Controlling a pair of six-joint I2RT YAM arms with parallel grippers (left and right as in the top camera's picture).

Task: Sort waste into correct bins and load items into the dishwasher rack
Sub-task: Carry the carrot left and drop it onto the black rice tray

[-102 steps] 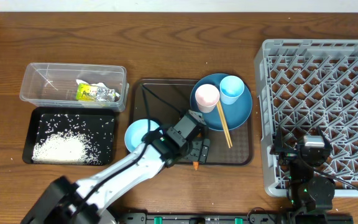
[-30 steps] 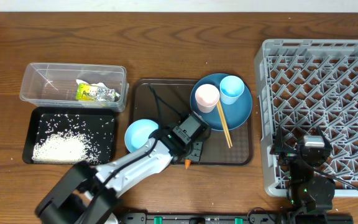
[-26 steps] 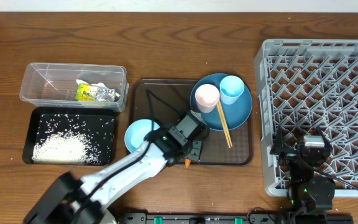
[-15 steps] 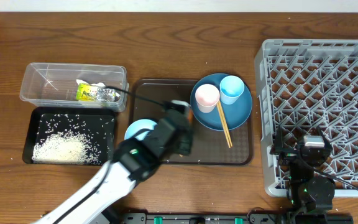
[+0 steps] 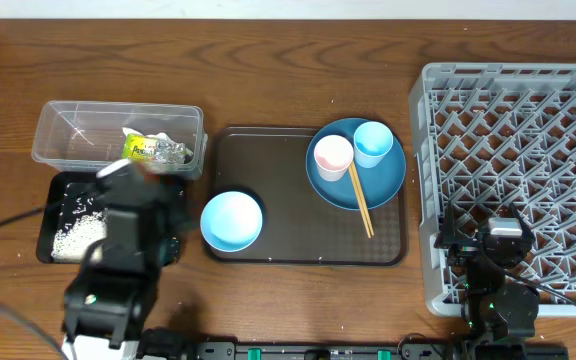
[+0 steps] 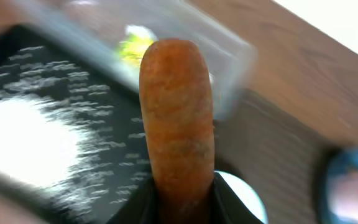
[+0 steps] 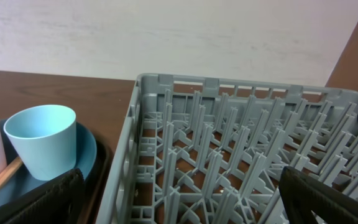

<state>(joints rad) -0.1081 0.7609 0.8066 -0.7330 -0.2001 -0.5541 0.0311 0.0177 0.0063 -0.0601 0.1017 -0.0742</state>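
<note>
My left gripper [image 6: 179, 200] is shut on the small orange carrot [image 6: 178, 112], which sticks up between its fingers. Below it lie the black tray [image 6: 114, 134] with white rice [image 6: 23, 143] and the clear tub [image 6: 232, 71] holding the wrapper [image 6: 135, 46]. From overhead my left arm [image 5: 128, 238] hangs blurred over the black tray [image 5: 58, 190]. The blue plate [image 5: 383, 180] carries a pinkish cup [image 5: 333, 156], a light-blue cup [image 5: 373, 143] and chopsticks [image 5: 360, 200]. The blue bowl [image 5: 232, 220] sits alone. My right gripper [image 7: 182, 205] is open over the rack [image 7: 229, 124].
A dark-brown serving tray [image 5: 293, 170] holds the plate and bowl between the bins and the grey rack [image 5: 518, 150]. The clear tub [image 5: 78, 130] with the wrapper [image 5: 155, 150] stands just behind the black tray. My right arm [image 5: 498, 245] rests at the rack's front left corner.
My left arm lifted the carrot from the serving tray's front edge and swung left with it, now over the black tray. The right arm has not moved.
</note>
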